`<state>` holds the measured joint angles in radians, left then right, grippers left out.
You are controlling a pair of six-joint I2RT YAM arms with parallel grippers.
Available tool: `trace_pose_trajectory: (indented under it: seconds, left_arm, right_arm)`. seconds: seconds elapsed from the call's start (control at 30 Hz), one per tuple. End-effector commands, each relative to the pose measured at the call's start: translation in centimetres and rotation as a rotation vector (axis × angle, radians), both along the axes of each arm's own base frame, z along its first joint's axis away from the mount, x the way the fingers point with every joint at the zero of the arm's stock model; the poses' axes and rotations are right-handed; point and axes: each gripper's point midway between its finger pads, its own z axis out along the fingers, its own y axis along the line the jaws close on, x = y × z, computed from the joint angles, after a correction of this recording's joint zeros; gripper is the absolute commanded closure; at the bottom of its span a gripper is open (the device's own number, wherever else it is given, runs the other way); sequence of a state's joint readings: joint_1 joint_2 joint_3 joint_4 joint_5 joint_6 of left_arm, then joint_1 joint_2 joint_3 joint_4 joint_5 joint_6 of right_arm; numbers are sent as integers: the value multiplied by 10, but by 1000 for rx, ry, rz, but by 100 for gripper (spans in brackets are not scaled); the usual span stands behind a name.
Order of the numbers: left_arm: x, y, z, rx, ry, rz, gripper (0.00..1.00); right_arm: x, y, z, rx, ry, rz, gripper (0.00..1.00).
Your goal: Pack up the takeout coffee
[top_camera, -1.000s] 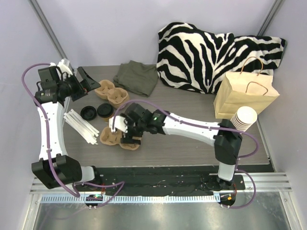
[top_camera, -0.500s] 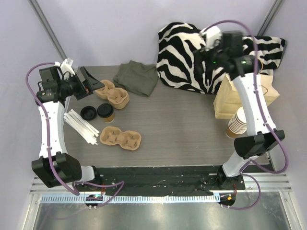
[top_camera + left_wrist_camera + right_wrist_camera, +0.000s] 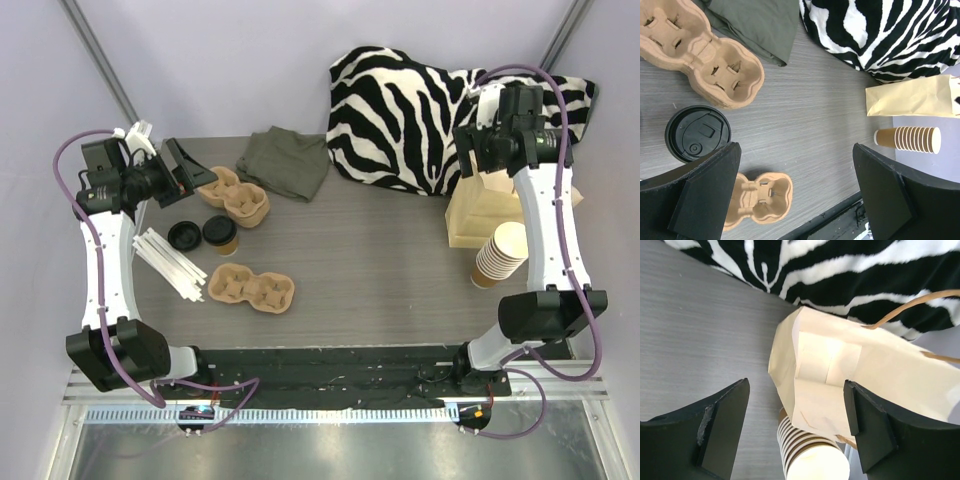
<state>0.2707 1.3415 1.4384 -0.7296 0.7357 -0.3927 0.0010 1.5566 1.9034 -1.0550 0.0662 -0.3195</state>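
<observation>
Starting at the left of the top view, the left gripper (image 3: pixel 186 168) hangs over the 10 o'clock part of the grey table (image 3: pixel 380 250). Its two black fingers (image 3: pixel 705 195) are spread wide with nothing between them. Toward 6 o'clock from it, a bunch of white sticks (image 3: pixel 170 262) lies flat on the table. Just right of the sticks sits a loose black lid (image 3: pixel 185 236). Right beside that lid, at its 3 o'clock, stands the takeout coffee (image 3: pixel 220 233), a small brown cup with a round black lid on top. The cup stands upright on the table, and both grippers are apart from it. At 12 o'clock from the coffee lies one brown cup tray (image 3: pixel 232 193), and at 5 o'clock from it lies a second cup tray (image 3: pixel 250 288). A folded green cloth (image 3: pixel 285 162) lies near the far edge, at 1 o'clock from the coffee. Farther right, a big zebra cloth (image 3: pixel 420 110) is piled at the far side of the table. A tan paper bag (image 3: pixel 490 205) sits at its 5 o'clock, and a stack of brown cups (image 3: pixel 497 255) is just beside the bag, at the bag's 6 o'clock. The right gripper (image 3: pixel 478 158) hovers above the bag, well apart from the coffee. Its fingers (image 3: pixel 722 425) are spread wide too and hold nothing.
</observation>
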Motion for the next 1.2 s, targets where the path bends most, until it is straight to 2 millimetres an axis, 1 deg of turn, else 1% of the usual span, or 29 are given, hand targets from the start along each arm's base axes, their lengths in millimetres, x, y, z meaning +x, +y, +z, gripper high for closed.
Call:
trace_pose_trajectory:
  seconds: [0.0,0.07,0.17,0.2,0.27,0.3,0.33,0.37,0.4,0.43,0.47,0.5,0.6,0.63,0.67,0.7,0.77,0.87,0.9,0.93,0.97,1.0,1.03,1.07,1.1,1.13,1.17]
  left_arm:
    - [-1,-1,14,15,-67,-9,0]
    - [-3,-1,15,22,-70,-11,0]
    - [-3,0,13,25,-63,-5,0]
    - [-2,0,13,25,-62,-2,0]
    - [-2,0,14,24,-60,-3,0]
    - [-2,0,14,24,-60,-3,0]
    - [-2,0,14,24,-60,-3,0]
    - [-1,1,15,25,-62,-2,0]
    - [-1,0,15,25,-62,-3,0]
    - [-2,1,15,24,-61,1,0]
    - [-1,1,14,22,-55,3,0]
    - [-1,1,14,20,-55,4,0]
    - [0,1,15,17,-55,4,0]
    - [-1,0,16,16,-55,2,0]
    - [-1,0,16,17,-54,2,1]
    - [-1,1,16,21,-55,2,0]
    - [-2,1,15,25,-47,3,0]
    - [-3,1,13,27,-34,3,0]
    - [-4,2,12,28,-28,7,0]
    - [-5,2,11,29,-24,7,0]
    - [-5,2,11,30,-21,6,0]
    - [-6,2,11,34,-24,6,1]
    - [-6,3,9,36,-16,9,0]
    - [-7,3,9,40,-14,9,0]
    - [-7,3,9,41,-13,10,0]
    - [-8,3,7,44,-4,10,0]
    - [-9,4,6,54,-2,10,0]
  right_arm:
    - [1,-7,-17,-5,51,-22,19]
    - [3,-7,-27,-2,79,-18,21]
    - [5,-4,-39,15,108,-17,29]
    - [5,-3,-42,24,117,-17,35]
    - [4,1,-46,49,131,-9,44]
    - [5,3,-45,59,129,-4,55]
    - [4,4,-44,64,130,-3,60]
    - [5,6,-44,74,133,-2,72]
    - [6,16,-45,118,137,28,79]
    - [5,19,-43,136,140,36,84]
    - [5,24,-42,158,142,51,95]
    - [5,34,-42,202,150,85,99]
    - [-2,57,-34,277,155,181,99]
    - [-6,68,-31,301,157,241,99]
    - [-12,86,-29,304,165,308,99]
    - [-19,93,-25,314,169,343,99]
    - [-32,118,-21,319,175,458,99]
    - [-58,144,-19,314,197,576,99]
    - [-69,160,-17,306,199,636,99]
    - [-78,167,-24,303,220,656,99]
    - [-91,174,-18,296,200,699,99]
    - [-102,188,-18,289,203,754,99]
    - [-113,196,-25,286,223,788,99]
    - [-124,201,-21,272,208,826,99]
    - [-133,206,-24,265,220,855,99]
    - [-148,219,-28,257,245,918,99]
    - [-157,222,-27,253,244,944,99]
